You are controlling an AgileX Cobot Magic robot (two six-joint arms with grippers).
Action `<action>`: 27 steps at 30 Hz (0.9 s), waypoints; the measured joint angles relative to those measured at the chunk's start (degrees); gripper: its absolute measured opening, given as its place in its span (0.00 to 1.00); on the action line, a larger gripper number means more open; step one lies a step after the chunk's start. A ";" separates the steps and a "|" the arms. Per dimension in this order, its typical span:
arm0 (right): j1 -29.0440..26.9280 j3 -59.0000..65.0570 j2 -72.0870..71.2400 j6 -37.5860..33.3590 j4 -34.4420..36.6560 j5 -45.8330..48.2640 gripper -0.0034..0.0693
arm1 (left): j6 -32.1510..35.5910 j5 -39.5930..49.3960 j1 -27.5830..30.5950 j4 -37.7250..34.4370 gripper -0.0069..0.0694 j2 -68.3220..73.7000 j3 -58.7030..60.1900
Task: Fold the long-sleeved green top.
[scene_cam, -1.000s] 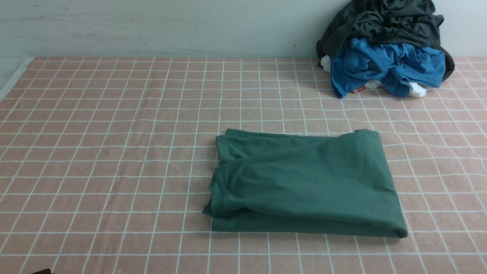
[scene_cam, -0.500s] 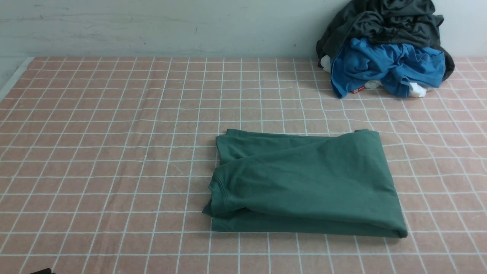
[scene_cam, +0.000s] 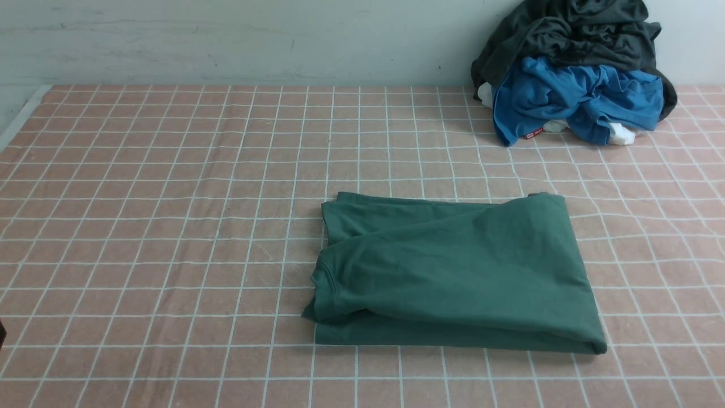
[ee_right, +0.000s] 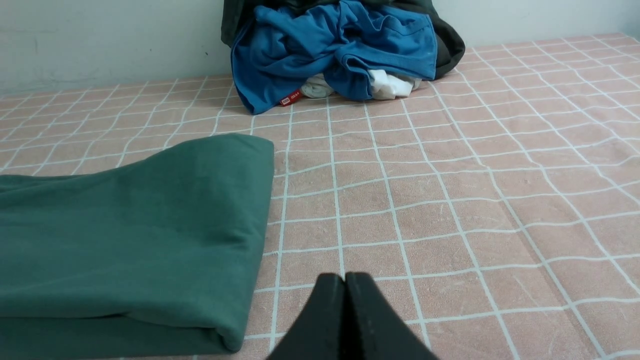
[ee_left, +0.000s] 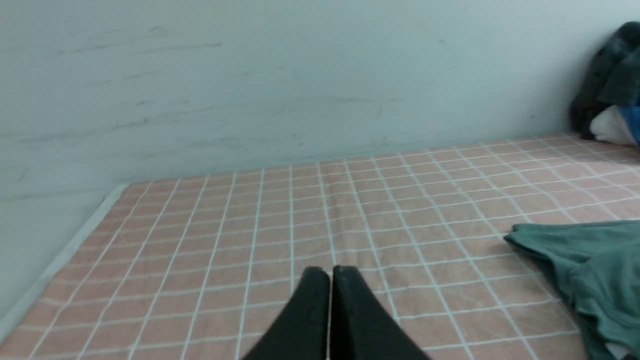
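Both end effectors clenched, empty: left end effector and right end effector hover low over worktop, flanking green long-sleeved top, w/ right nearer. Top lies near worktop's front edge, centre-right, long axis left-right; folded into rough rectangle, collar at left end.
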 joint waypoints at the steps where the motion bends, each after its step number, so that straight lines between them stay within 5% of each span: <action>1: 0.00 0.00 0.00 0.00 0.00 0.00 0.03 | -1.47 0.26 0.84 0.99 0.08 -0.93 0.65; 10: 0.00 0.00 0.00 0.00 0.00 0.00 0.03 | -5.55 10.06 6.69 4.53 0.08 -3.81 3.57; 27: 0.00 0.00 0.00 0.00 -0.06 0.00 0.03 | -5.55 15.70 7.06 3.47 0.08 -3.81 3.57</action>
